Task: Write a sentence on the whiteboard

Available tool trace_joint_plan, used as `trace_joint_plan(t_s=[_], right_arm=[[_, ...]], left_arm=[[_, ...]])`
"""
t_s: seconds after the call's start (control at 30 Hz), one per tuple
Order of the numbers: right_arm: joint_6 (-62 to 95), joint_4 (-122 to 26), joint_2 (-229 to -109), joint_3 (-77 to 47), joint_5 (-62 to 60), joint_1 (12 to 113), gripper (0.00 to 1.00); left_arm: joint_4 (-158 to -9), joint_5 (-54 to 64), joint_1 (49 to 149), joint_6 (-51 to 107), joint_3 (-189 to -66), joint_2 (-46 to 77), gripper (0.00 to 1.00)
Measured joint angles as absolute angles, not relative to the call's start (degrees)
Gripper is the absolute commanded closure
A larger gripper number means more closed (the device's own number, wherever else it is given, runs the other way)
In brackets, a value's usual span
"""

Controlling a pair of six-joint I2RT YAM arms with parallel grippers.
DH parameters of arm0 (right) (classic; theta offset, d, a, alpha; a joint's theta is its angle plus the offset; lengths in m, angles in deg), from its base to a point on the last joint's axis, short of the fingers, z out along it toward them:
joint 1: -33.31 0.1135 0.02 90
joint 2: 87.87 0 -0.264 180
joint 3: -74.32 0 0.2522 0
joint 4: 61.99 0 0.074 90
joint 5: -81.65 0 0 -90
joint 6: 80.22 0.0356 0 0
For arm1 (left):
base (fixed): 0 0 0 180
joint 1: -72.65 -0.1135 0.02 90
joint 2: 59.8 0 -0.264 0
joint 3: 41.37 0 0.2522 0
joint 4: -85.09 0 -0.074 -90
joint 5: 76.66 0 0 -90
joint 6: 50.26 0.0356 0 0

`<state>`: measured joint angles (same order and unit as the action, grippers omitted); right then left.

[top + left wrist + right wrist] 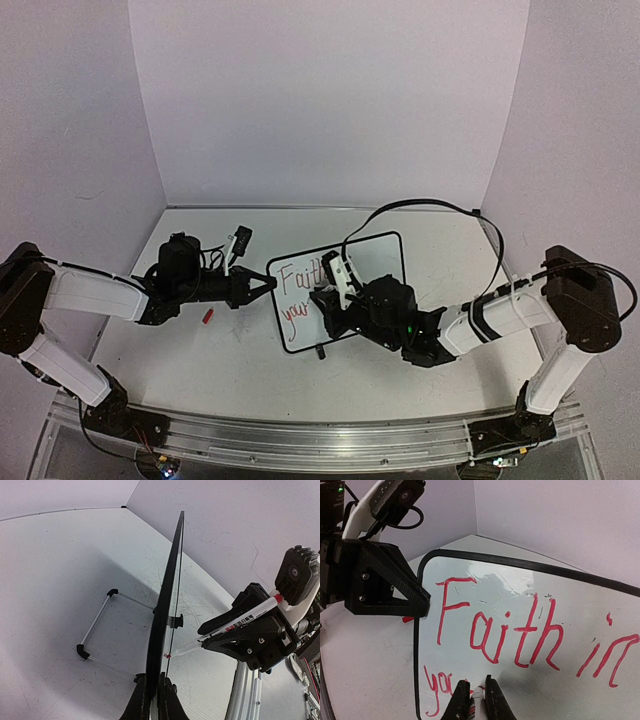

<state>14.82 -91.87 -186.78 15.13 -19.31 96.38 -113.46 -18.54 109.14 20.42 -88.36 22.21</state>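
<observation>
A white tabletop [200, 370] is backed by pale lilac walls [330, 100]. The whiteboard [385, 255] stands tilted at the tabletop's centre, bearing red lettering: "Faith in" above a started second line. The left gripper [263, 284] is clamped on the board's left edge. The right gripper [477, 682] pinches a red marker [475, 700], its tip at the second line.

White links [90, 292], black joints [580, 300]; left end effector [420, 605] bears screws.
</observation>
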Motion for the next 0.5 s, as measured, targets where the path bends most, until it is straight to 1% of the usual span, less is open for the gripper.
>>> trace_joint_plan(t_s=[0.5], right_arm=[[15.7,-91.5,-186.8,15.5,-19.9,96.5,1.00]], left_arm=[[-113.4,-18.5,109.1,20.4,-88.4,22.2,1.00]])
